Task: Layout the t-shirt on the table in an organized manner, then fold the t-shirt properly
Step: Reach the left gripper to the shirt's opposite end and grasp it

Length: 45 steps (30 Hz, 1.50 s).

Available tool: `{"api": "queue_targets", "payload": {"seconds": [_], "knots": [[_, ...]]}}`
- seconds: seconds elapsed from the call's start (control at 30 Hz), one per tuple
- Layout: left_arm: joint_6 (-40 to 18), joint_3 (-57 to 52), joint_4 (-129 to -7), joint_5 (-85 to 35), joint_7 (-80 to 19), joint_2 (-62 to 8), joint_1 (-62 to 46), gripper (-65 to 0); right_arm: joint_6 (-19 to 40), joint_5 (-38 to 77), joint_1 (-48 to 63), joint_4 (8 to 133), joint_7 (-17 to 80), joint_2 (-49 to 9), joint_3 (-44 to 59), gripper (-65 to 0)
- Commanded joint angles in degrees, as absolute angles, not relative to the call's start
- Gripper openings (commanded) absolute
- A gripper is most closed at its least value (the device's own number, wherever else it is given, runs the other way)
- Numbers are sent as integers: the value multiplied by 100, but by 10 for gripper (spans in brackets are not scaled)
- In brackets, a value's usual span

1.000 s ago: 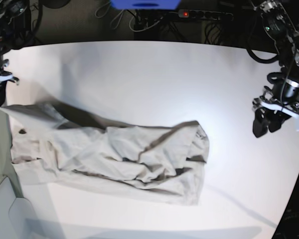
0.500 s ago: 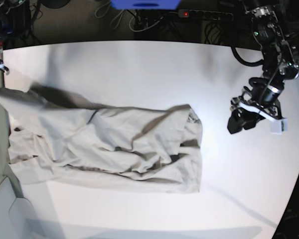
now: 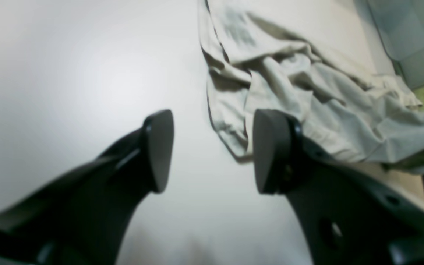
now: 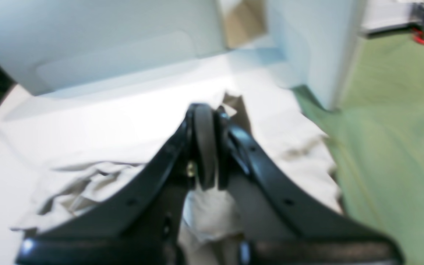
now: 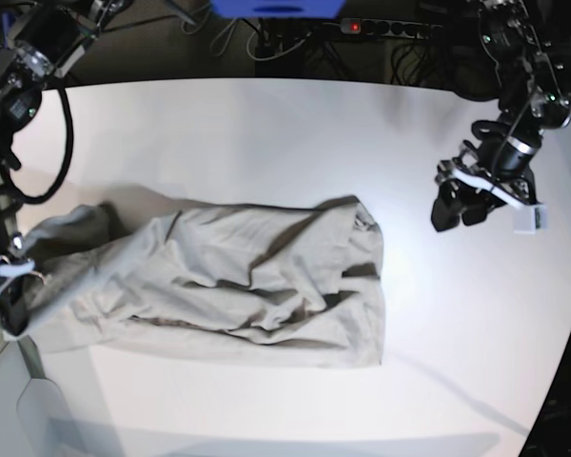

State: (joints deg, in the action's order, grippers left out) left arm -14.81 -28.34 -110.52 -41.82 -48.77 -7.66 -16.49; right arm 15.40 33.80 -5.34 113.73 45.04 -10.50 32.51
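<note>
The light grey-beige t-shirt (image 5: 247, 286) lies crumpled lengthwise across the white table (image 5: 266, 133), collar end toward the right. My right gripper (image 5: 11, 319) is at the shirt's left end. In the right wrist view this right gripper (image 4: 204, 147) is shut on a fold of the t-shirt (image 4: 212, 217), which bunches under it. My left gripper (image 5: 457, 221) hovers open over bare table, to the right of the shirt's right end and apart from it. In the left wrist view the left gripper (image 3: 214, 151) stands half open, with the t-shirt (image 3: 307, 92) just beyond its fingertips (image 3: 271, 147).
A pale box (image 5: 19, 400) sits off the table's near-left corner and shows as the pale box (image 4: 105, 44) in the right wrist view, beside green floor (image 4: 388, 147). Cables and a power strip (image 5: 390, 27) run behind the curved far edge.
My right gripper has swung from the far-left table edge down toward the near left, dragging the shirt's left end. The rest of the cloth lies much as before. The left gripper has moved toward the shirt, still open.
</note>
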Motion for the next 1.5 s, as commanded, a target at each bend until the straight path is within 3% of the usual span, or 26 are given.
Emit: {"api": "queue_targets", "payload": {"seconds": [0.0,0.4,0.6,0.93,1.2,1.47], "knots": [[-1499,-2870,-11222,-4277,-4752,-822,-1701,-313,1464,3486,-796,11468,4259,-1174,3178,-650],[-1508,-3371,-11486,-4277,-4752,-1305,-2598,-315,1490,3530,-2738,11503,4277,-1147,3002,-650],[-1508,-3336,-11538,-4286,-4752,-1262,-2677,-315,1719,3530,-2703,11495,4224,-1138,2053,-650],[-1455,-2308,-11380,-4154,-4760,-690,-1824,-311,1719,3503,-2255,11468,4224,-1182,1956,-650],[-1446,-743,-10967,-2457,-4708,-268,-1446,-108,1719,3503,-2097,11468,4224,-1332,1965,-650],[-1455,-136,-9991,-1868,-4690,-31,-760,-73,1719,3503,-2053,11468,4268,-1332,1965,-650]]}}
